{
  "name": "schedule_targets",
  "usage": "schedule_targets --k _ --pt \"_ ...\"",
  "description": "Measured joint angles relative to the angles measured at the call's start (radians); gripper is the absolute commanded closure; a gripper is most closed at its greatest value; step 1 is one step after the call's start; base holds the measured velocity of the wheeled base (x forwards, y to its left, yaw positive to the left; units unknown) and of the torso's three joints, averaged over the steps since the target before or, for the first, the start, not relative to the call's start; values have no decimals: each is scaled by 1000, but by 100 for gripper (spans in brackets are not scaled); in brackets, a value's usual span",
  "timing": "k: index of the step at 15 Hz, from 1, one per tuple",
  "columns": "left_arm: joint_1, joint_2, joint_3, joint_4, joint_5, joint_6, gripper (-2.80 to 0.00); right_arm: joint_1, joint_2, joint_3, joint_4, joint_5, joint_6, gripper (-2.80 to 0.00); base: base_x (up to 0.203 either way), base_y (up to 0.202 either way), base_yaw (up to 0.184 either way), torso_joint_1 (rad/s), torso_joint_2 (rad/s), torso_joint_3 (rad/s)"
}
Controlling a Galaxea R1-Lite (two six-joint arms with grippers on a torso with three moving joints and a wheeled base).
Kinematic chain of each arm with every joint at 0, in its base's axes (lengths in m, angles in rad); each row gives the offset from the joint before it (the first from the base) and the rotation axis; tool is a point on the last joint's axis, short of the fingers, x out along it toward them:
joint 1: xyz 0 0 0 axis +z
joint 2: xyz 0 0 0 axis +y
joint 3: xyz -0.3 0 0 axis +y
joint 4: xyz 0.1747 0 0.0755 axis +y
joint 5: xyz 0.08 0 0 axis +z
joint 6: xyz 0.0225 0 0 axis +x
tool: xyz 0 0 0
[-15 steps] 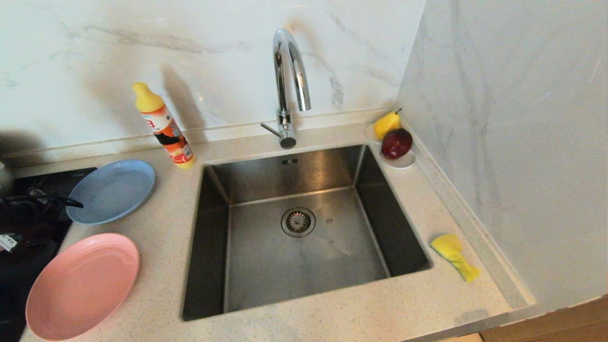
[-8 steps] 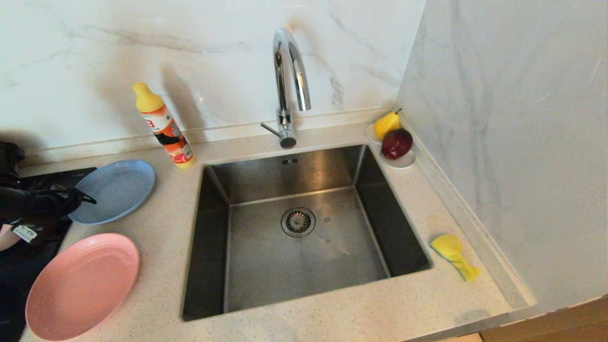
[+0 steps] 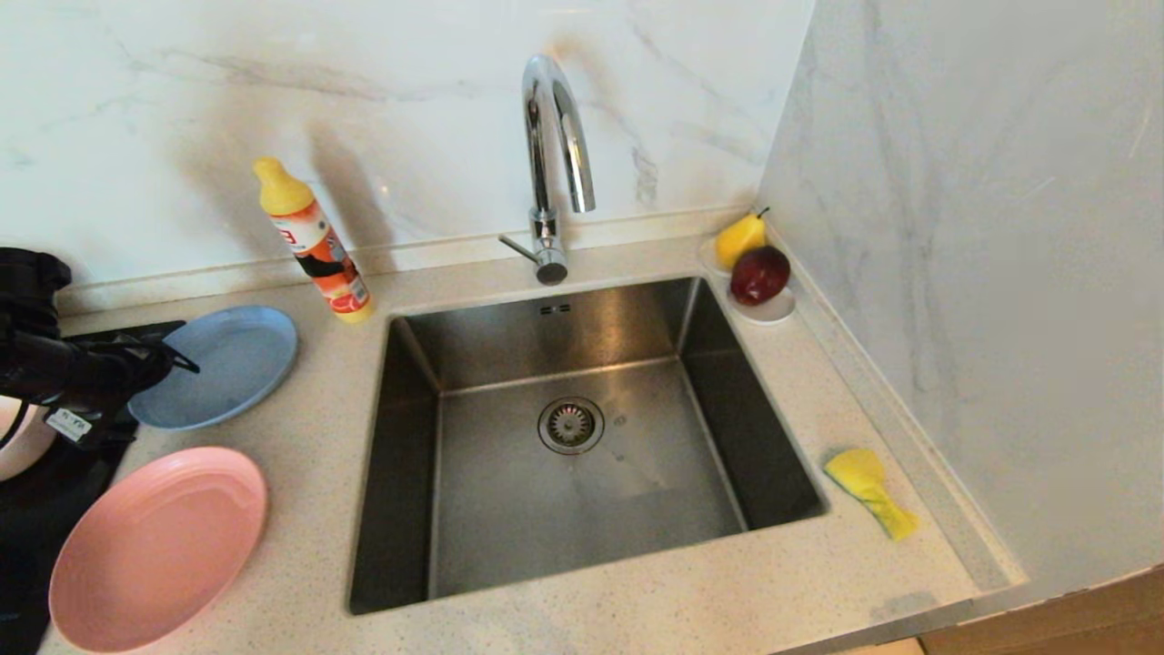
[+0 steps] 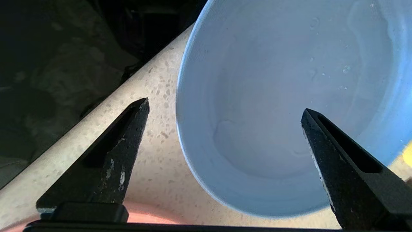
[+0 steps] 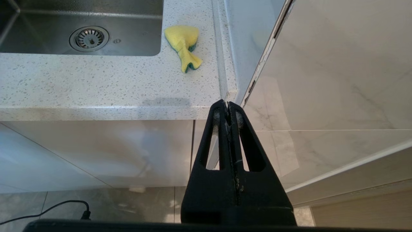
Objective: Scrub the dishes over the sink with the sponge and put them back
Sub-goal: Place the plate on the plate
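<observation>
A: Left gripper (image 3: 177, 362) spread wide, empty, poised over the near-left edge of the blue plate (image 3: 218, 364). From the left wrist, one finger (image 4: 112, 151) over bare counter, the other over the plate's hollow, rim between them. Not yet touching, as far as can be judged.

B: Risk there?

A: Thin, shallow rim lying flat on the counter (image 3: 637, 591). Closing too high would likely just skid off it; pressing down could tip or shove the plate toward the soap bottle (image 3: 314, 241). A one-sided hold on a wide plate may also droop on the way to the sink (image 3: 573, 437).

B: And the other side?

A: Right gripper (image 5: 229, 108) pinched shut, empty, parked near the counter's front right corner, above the counter's height. Sponge (image 3: 868, 491) crumpled on the counter right of the sink, near the wall. Awkward to grab: twisted, close to the corner.

B: Anything hidden?

A: Pink plate (image 3: 155, 546) cut off slightly at the bottom left. A pale rounded piece at the far left edge, mostly behind the arm, possibly a bowl. No teal bowl to be seen. Dark area at far left hard to read. Pear (image 3: 738, 238) and a dark red fruit (image 3: 759, 275) on a small saucer, well clear of things.
</observation>
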Motion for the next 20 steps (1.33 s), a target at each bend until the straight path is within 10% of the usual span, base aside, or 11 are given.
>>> schedule_targets --k 9,10,20 --pt "-1 40 -40 7 6 -1 -280 0 0 0 0 0 0 0 0 0 0 0 0 0" --pt "-1 44 -49 19 6 -1 0 0 0 0 0 0 0 0 0 0 0 0 0 0" --pt "-1 88 -112 74 39 16 0 0 0 0 0 0 0 0 0 0 0 0 0 0"
